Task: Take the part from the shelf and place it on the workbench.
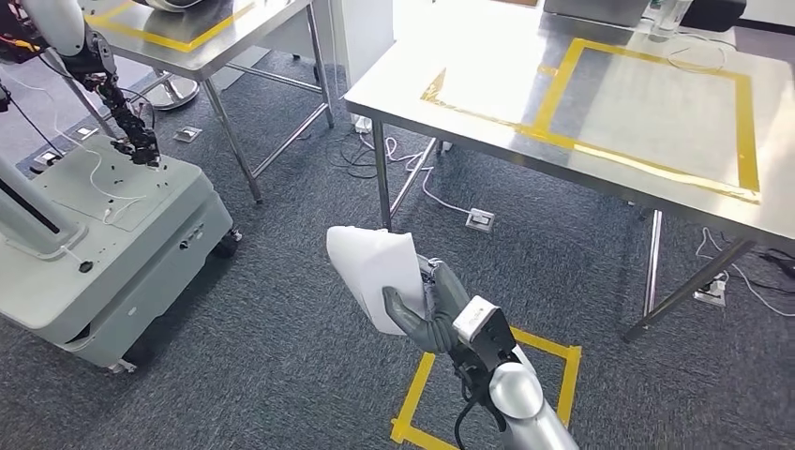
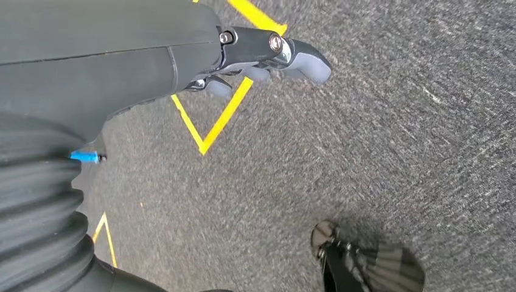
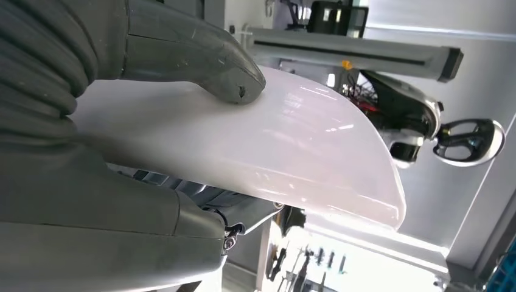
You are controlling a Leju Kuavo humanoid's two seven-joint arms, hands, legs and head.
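Note:
My right hand [image 1: 433, 307] grips a white curved plastic part [image 1: 373, 270], held up over the grey carpet in front of me. In the right wrist view the thumb [image 3: 201, 55] presses on the part's [image 3: 292, 152] smooth white face while darker fingers clamp it from the other side. The steel workbench [image 1: 487, 84] with a yellow taped rectangle stands ahead and to the right of the part. My left hand [image 2: 268, 55] hangs over the carpet, its fingers curled with nothing in them.
A grey wheeled robot base [image 1: 112, 253] with a thin arm [image 1: 117, 103] stands at the left. A second steel table [image 1: 216, 37] is at the back left. Cables [image 1: 412, 173] lie under the workbench. A yellow tape square [image 1: 487, 384] marks the floor.

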